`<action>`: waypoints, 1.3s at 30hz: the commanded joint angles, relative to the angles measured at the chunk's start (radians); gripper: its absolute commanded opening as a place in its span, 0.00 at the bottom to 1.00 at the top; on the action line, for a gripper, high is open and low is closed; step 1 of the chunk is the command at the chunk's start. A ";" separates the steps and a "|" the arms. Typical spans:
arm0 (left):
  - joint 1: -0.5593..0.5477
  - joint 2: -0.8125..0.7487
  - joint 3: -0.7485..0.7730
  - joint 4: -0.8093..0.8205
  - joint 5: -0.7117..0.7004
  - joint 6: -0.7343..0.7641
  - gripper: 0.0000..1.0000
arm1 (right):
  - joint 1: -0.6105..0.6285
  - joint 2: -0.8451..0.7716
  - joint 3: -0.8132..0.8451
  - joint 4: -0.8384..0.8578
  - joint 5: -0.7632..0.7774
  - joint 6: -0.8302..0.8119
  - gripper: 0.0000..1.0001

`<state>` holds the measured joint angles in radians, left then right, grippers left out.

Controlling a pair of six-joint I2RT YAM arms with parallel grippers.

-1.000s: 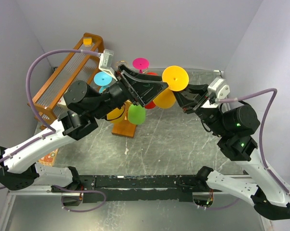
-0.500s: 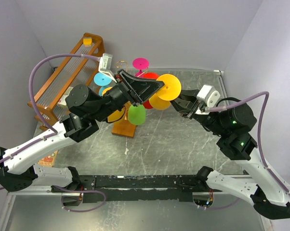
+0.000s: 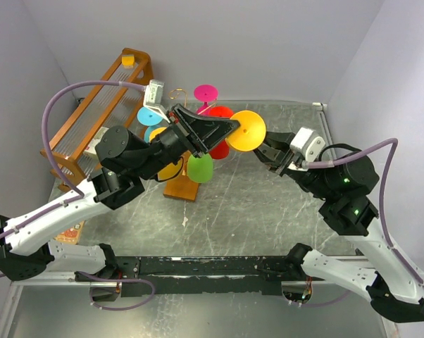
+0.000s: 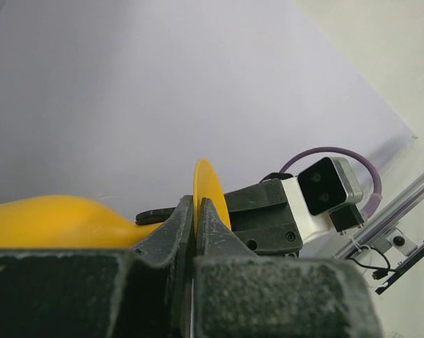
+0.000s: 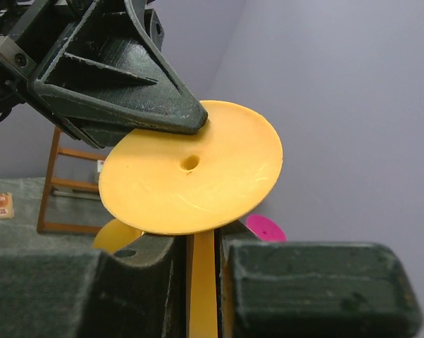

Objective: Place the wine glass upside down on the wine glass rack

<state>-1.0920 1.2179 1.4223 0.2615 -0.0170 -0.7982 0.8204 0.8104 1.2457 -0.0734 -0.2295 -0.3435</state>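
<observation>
The wine glass is yellow plastic and held in the air, its round foot (image 3: 248, 131) facing up. My right gripper (image 3: 264, 150) is shut on its stem (image 5: 203, 282), just under the foot (image 5: 191, 169). My left gripper (image 3: 233, 126) comes in from the left and is shut on the foot's rim (image 4: 206, 189); the bowl (image 4: 50, 222) shows at that view's left. The wine glass rack, a gold wire tree on a small wooden base (image 3: 184, 189), stands left of the glass below my left arm.
Green (image 3: 199, 167), red (image 3: 220, 113), pink (image 3: 206, 92), cyan (image 3: 149, 115) and another yellow glass (image 3: 170, 168) hang on the rack. A slanted orange wooden shelf rack (image 3: 99, 105) stands at the back left by the wall. Grey walls close the back and right.
The right arm carried the yellow glass left and lower, toward my left gripper. The left jaws, wide a second ago, have closed on the foot's rim.
</observation>
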 commanded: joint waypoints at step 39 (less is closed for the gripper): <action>0.413 0.166 0.395 -0.186 0.215 0.288 0.07 | 0.004 -0.277 -0.215 0.073 0.044 0.441 0.82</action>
<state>-0.7486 1.3739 1.7756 0.0601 0.0906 -0.4259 0.8219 0.5758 1.0695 -0.0540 -0.1719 0.0303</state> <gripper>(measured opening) 0.072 0.815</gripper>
